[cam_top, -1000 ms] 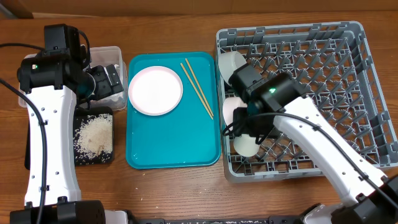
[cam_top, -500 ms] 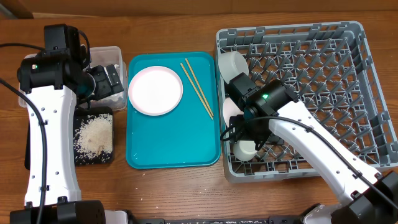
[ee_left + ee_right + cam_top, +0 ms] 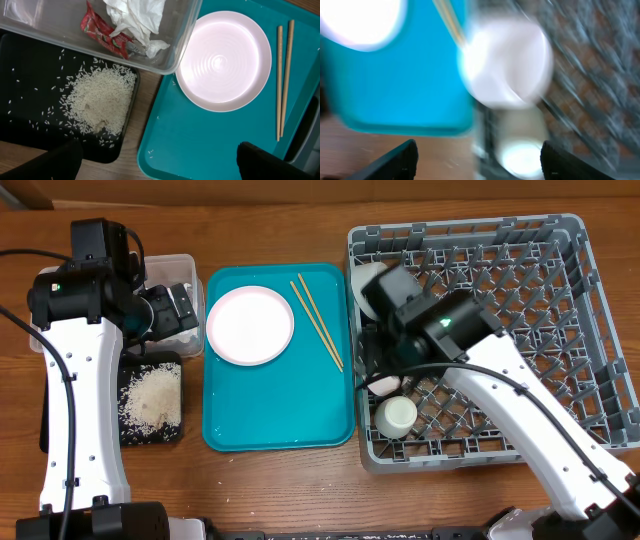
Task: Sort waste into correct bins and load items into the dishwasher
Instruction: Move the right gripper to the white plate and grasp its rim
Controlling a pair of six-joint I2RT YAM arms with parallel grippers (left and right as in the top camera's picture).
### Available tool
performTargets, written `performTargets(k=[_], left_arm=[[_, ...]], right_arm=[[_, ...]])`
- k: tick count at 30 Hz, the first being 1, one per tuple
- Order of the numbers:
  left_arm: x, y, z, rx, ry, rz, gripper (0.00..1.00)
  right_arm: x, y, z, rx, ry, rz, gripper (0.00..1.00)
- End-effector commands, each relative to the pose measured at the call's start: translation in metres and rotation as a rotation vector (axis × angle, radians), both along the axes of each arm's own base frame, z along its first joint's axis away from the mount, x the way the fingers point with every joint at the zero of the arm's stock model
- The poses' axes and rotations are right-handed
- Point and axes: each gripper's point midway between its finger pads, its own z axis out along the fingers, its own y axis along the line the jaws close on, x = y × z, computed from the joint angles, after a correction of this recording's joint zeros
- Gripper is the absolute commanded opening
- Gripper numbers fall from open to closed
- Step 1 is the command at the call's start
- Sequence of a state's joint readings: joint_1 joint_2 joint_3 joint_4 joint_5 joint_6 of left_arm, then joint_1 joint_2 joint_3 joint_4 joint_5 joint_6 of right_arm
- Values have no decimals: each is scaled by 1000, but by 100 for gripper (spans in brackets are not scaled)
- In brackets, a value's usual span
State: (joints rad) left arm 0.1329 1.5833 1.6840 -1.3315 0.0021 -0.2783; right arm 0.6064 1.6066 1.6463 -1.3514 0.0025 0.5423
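Note:
The white plate (image 3: 250,325) and two chopsticks (image 3: 318,322) lie on the teal tray (image 3: 280,405). The small white cup (image 3: 395,415) stands upside down in the front left corner of the grey dish rack (image 3: 530,310). A white bowl (image 3: 385,385) sits just behind it, and another pale bowl (image 3: 366,280) is at the rack's back left. My right gripper (image 3: 378,368) is open and empty above these; its wrist view is blurred and shows the bowl (image 3: 507,65) and cup (image 3: 520,155). My left gripper (image 3: 160,167) is open and empty above the tub's edge. The grey metal bowl is not made out.
The clear tub (image 3: 180,45) holds the napkin (image 3: 135,17) and the red wrapper (image 3: 102,35). The black tray (image 3: 30,80) in front of it holds the rice (image 3: 100,100). A few grains lie on the teal tray (image 3: 200,145). The rack's right side has bare pegs.
My right gripper has let go of the cup, which now stands in the rack's front left corner, and the arm has drawn back toward the rear. The left arm has not moved.

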Motion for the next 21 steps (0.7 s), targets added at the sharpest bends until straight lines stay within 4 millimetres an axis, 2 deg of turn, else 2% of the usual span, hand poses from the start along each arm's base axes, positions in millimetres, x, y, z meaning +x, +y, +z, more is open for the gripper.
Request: performTargets(k=[1, 4, 7, 9, 13, 17, 21], left_arm=[[1, 3, 4, 14, -12, -2, 100], [1, 3, 4, 14, -12, -2, 100], [1, 3, 4, 14, -12, -2, 100], [1, 3, 4, 14, -12, -2, 100], [1, 3, 4, 14, -12, -2, 100], [1, 3, 4, 14, -12, -2, 100], [1, 3, 4, 14, -12, -2, 100]], right_arm=[[17, 41, 28, 170, -98, 84, 76], [33, 69, 20, 225, -120, 113, 75], [52, 94, -7, 231, -121, 127, 75], [65, 108, -32, 226, -105, 118, 74], [86, 122, -83, 203, -64, 72, 70], [100, 130, -120, 188, -45, 47, 62], [109, 137, -142, 192, -45, 38, 56]])
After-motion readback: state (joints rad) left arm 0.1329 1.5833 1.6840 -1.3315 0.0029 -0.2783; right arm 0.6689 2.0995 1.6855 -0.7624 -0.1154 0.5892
